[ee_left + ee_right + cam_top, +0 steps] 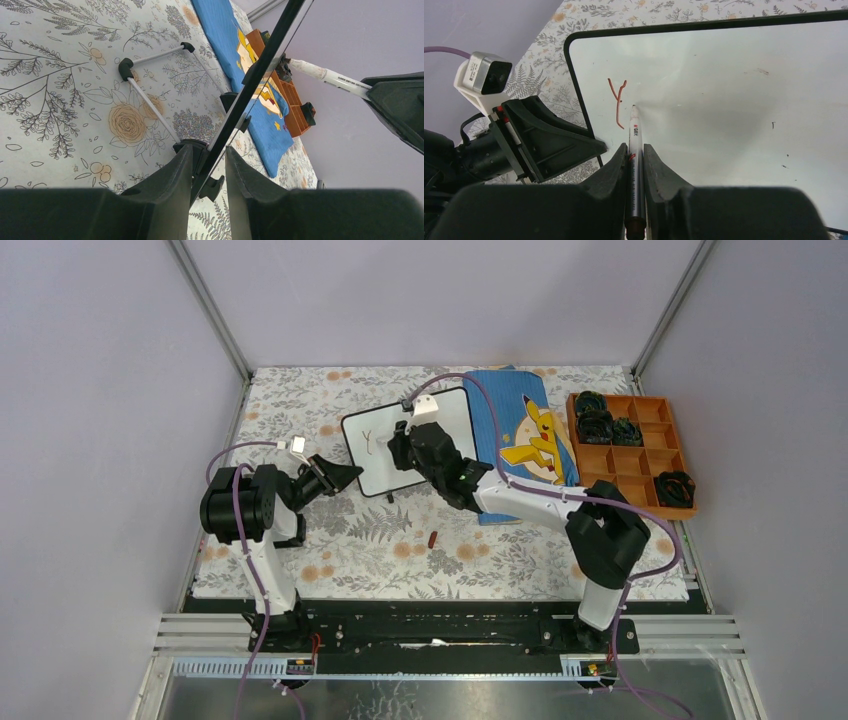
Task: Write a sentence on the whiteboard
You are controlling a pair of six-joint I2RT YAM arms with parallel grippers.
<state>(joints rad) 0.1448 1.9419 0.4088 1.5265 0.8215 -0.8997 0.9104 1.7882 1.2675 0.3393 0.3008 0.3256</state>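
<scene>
Between the right gripper's (634,150) fingers sits a pen (635,170), jaws closed tight on its barrel, tip forward at the whiteboard (724,95) just right of the stem of a red-brown Y (617,102), the only letter of the sentence showing; real contact of tip and surface can't be confirmed. The left gripper (209,152) has its jaws nearly shut around the board's thin black rim at the near-left corner, looks like a clamp hold, board propped tilted on thin metal legs (150,105). The board lies mid-table on the floral mat (350,550), its right side next to a blue cloth (505,410), an orange tray (640,462) further right. A small red-brown piece (432,538) lies on the mat nearer the bases, maybe the cap, too small to tell. Risks, as a guess: too much pen pressure could push the tilted board back or twist it in the left hold, smearing strokes; too little gives broken lines; the pen may slide in the jaws since the hold is on a smooth barrel; the next letter could crowd the Y. Right arm stretches from its near-right base diagonally forward and left, wrist over the board. Left arm is folded, elbow raised close to its base, forearm low, pointing right at the board's corner.
</scene>
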